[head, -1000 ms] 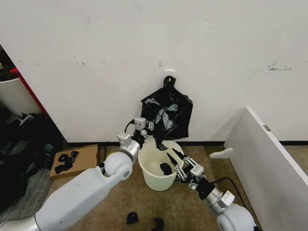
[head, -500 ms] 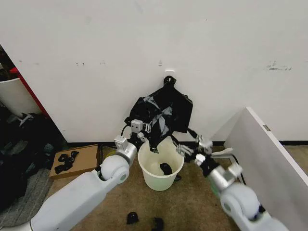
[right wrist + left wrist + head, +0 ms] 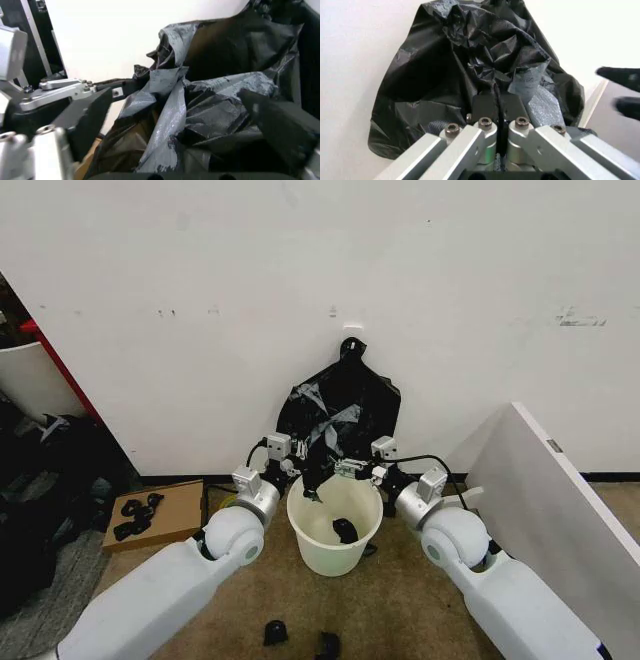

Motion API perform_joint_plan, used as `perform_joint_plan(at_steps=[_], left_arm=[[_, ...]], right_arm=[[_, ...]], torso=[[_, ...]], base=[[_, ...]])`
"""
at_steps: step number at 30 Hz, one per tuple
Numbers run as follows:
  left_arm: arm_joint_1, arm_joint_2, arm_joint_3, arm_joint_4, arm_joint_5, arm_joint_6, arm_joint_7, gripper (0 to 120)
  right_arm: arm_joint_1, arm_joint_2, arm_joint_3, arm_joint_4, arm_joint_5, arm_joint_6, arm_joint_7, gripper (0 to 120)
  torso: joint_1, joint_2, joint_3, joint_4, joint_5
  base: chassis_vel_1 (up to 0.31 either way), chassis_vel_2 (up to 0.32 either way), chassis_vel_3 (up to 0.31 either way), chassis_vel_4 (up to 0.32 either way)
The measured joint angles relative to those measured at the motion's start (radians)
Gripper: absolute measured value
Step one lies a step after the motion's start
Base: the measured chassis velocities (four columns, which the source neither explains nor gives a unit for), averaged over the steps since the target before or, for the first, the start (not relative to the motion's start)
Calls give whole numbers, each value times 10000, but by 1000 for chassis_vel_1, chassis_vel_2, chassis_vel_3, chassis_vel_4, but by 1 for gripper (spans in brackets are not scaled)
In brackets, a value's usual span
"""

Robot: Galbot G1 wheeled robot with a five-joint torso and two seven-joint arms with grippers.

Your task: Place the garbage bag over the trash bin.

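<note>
The garbage bag [image 3: 328, 427], crinkled glossy black plastic, hangs against the wall just above the trash bin [image 3: 312, 548], a cream-white bucket on the floor. Behind the bag a flat black bundle [image 3: 372, 395] hangs from a wall hook by its knot. My left gripper [image 3: 306, 464] is above the bin's left rim, shut on a fold of the bag [image 3: 490, 63]; its fingers [image 3: 484, 107] are pressed together. My right gripper [image 3: 352, 467] stands open over the right rim, and its fingers [image 3: 282, 123] straddle the bag's loose folds [image 3: 200, 101] without pinching them.
A small black object [image 3: 343, 530] lies inside the bin. A cardboard box [image 3: 180, 502] with black pieces sits on the floor at left, beside dark clutter [image 3: 50, 480]. A white panel [image 3: 560, 510] leans at right. Two black bits [image 3: 275, 633] lie on the near floor.
My right arm has moved inward from beside the bin to the bag above the rim. The left gripper kept its hold and shifted a little left; the bag's folds moved with it.
</note>
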Motion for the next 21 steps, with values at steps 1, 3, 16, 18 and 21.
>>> perform_joint_plan(at_steps=[1,3,16,18,21], left_arm=[[2,0,-3,0,2,0,2,0],[3,-3,-20,-1,5,1,6,0],[307,36,-300,-261,54,45,42,0],[333,93,-311,-302,62,49,50,0],[332,105,-326,-302,63,49,51,0]], right_arm=[[70,13,-72,-70,-3,-14,5,84],[205,53,-235,-245,-42,-54,8,75],[797,351,-727,-1114,-381,3,348,32],[782,323,-766,-1039,-381,9,356,22],[779,319,-788,-1012,-396,65,353,12]], torso=[[0,0,0,0,0],[0,0,0,1,0],[0,0,-1,2,0],[0,0,-2,1,1],[0,0,-1,2,0]], base=[[0,0,0,0],[0,0,0,0],[0,0,0,0],[0,0,0,0],[0,0,0,0]])
